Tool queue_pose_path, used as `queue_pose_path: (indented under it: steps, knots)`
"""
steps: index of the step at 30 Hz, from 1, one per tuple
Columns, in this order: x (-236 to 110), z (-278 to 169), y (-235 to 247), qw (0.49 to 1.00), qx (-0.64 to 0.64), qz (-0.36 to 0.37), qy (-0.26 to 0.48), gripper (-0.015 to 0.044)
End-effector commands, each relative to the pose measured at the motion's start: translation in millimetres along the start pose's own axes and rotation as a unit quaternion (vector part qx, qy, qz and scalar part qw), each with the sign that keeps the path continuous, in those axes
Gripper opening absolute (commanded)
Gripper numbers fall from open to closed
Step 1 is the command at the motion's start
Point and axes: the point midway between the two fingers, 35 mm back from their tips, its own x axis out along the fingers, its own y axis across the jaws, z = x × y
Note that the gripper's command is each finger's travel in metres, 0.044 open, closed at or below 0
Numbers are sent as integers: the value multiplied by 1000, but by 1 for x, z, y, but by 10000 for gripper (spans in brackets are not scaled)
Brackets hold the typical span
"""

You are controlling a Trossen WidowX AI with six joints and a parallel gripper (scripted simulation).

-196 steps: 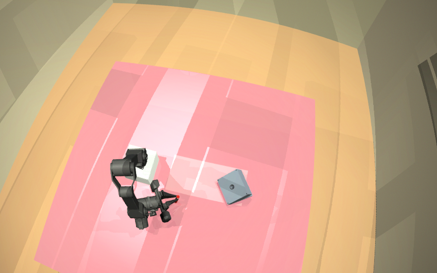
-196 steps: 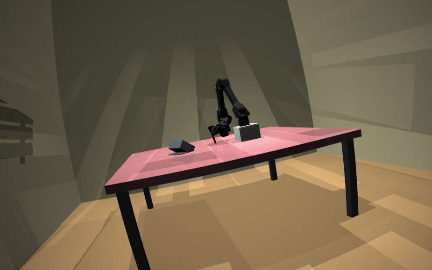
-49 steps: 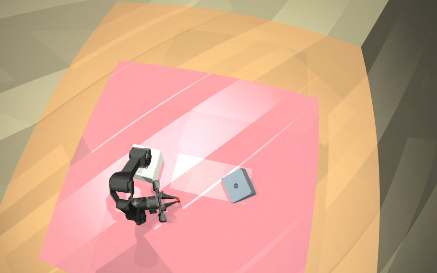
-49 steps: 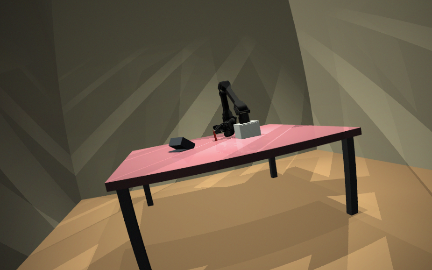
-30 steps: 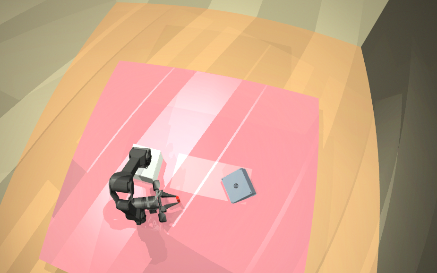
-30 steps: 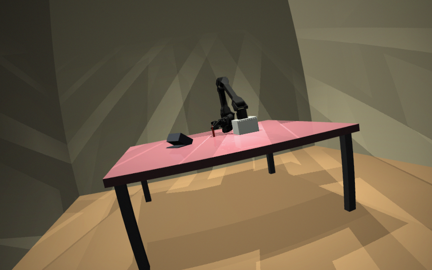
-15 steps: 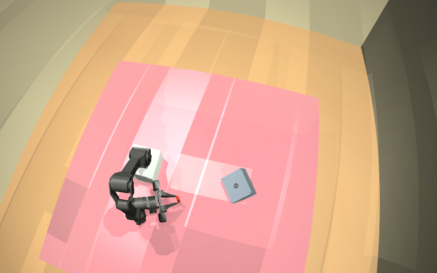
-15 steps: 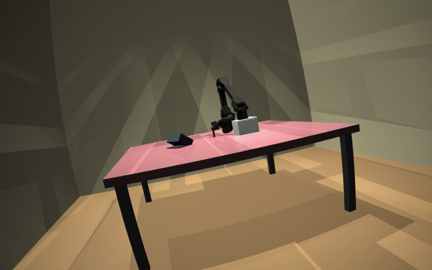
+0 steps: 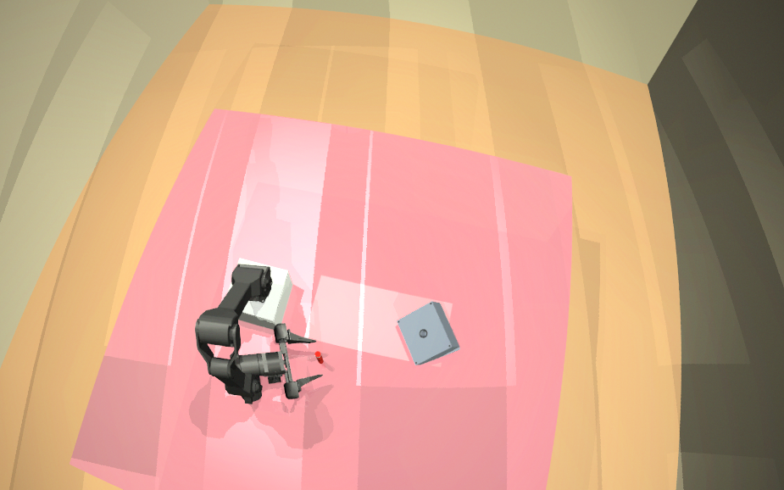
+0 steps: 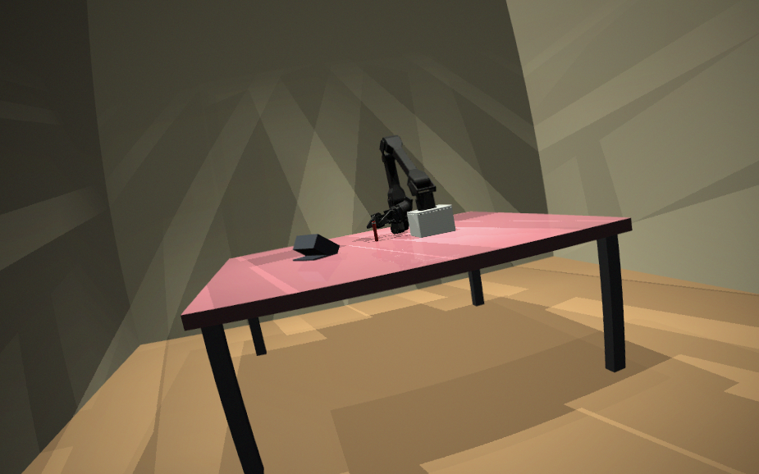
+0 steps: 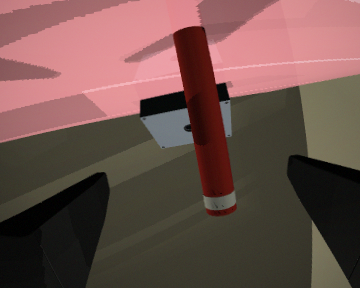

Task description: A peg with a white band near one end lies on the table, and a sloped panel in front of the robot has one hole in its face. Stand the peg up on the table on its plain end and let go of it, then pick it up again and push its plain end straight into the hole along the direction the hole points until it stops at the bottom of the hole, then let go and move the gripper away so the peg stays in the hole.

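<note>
The red peg [image 9: 319, 356] [image 10: 375, 231] [image 11: 203, 119] stands upright on the pink table [image 9: 443, 213] [image 10: 488, 235]. Its plain end is on the table top and its white-banded end points up. My gripper [image 9: 318, 359] [image 11: 200, 174] is open wide. Its two fingers stand on either side of the peg without touching it. The grey sloped panel [image 9: 437, 343] [image 10: 314, 243] [image 11: 164, 131] sits farther out on the table, beyond the peg. The single hole [image 9: 423, 332] [image 11: 187, 127] in its face is empty.
The arm's white base block [image 9: 275, 292] [image 10: 429, 222] stands on the table just behind the gripper. The table's edges lie well away from the peg and the panel.
</note>
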Motion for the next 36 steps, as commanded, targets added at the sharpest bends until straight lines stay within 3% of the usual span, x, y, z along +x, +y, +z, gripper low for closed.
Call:
queue_pose_path:
  steps: [1, 8, 20, 25, 36]
  knots:
    - [0, 0, 0, 1000, 0, 0, 0, 440]
    - [-7, -22, 3, 1000, 0, -2, -5, 440]
    - [-38, -154, -17, 999, 29, 16, -12, 440]
    - [-36, -154, -19, 999, 31, 7, -19, 440]
    - [-14, -129, -46, 981, 40, -110, -156, 440]
